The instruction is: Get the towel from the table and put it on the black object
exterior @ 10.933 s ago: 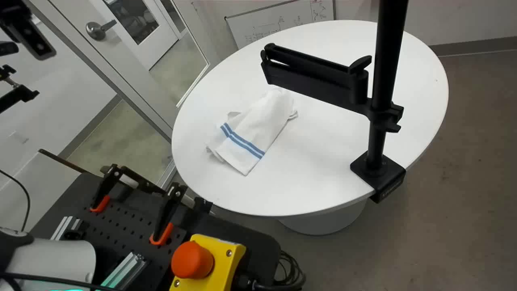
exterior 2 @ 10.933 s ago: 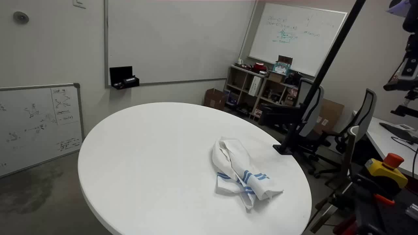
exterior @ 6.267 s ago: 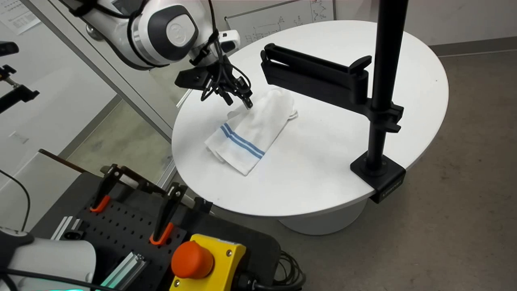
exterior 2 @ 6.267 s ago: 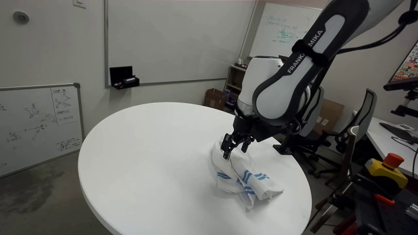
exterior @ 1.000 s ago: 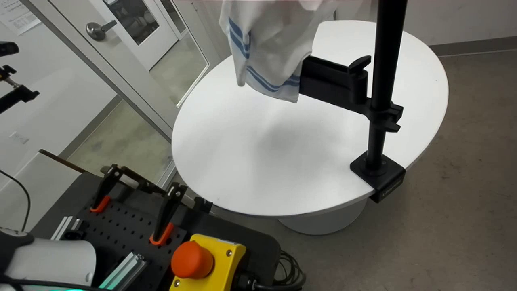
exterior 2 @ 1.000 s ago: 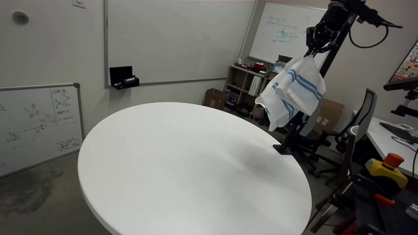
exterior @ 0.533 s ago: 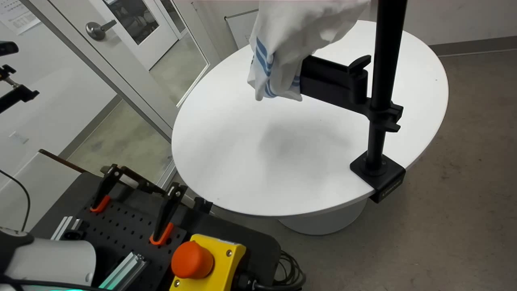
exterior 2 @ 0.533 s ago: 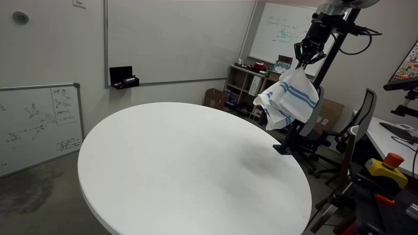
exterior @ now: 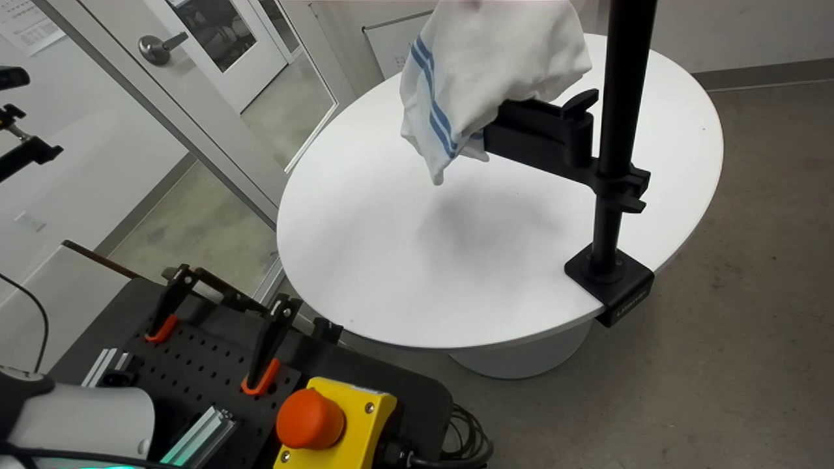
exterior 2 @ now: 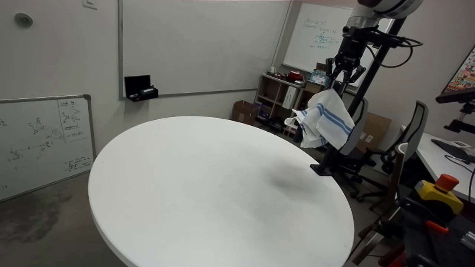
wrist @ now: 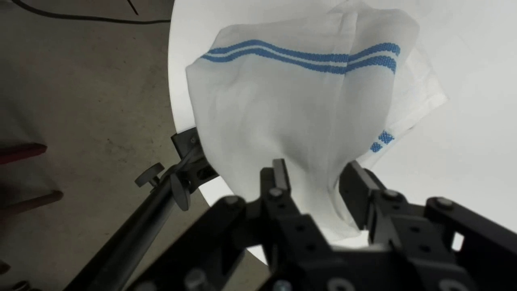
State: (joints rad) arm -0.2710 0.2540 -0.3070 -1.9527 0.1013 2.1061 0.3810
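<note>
The white towel [exterior: 495, 58] with blue stripes hangs over the free end of the black object [exterior: 531, 130], a flat arm above the table [exterior: 391, 260]. Its lower corners droop in both exterior views, clear of the tabletop. In an exterior view, the peak of the towel [exterior 2: 326, 120] lies right under my gripper [exterior 2: 338, 84], whose fingers stand apart. From the wrist view, my gripper [wrist: 317, 167] is spread, with the towel [wrist: 274, 109] below and between its fingers, not pinched. Whether one finger still brushes the cloth I cannot tell. The cloth hides the black object's outer end.
A tall black pole [exterior: 619, 98] rises beside the towel from a clamp base [exterior: 609, 280] at the table edge. A black cart [exterior: 215, 352] with orange clamps and a yellow stop-button box [exterior: 352, 430] stands near the table. Chairs [exterior 2: 412, 129] are behind.
The towel was lifted off the table and carried to the black object. Over the last half second my gripper has lowered slightly, its fingers have parted, and the towel has come free of their pinch.
</note>
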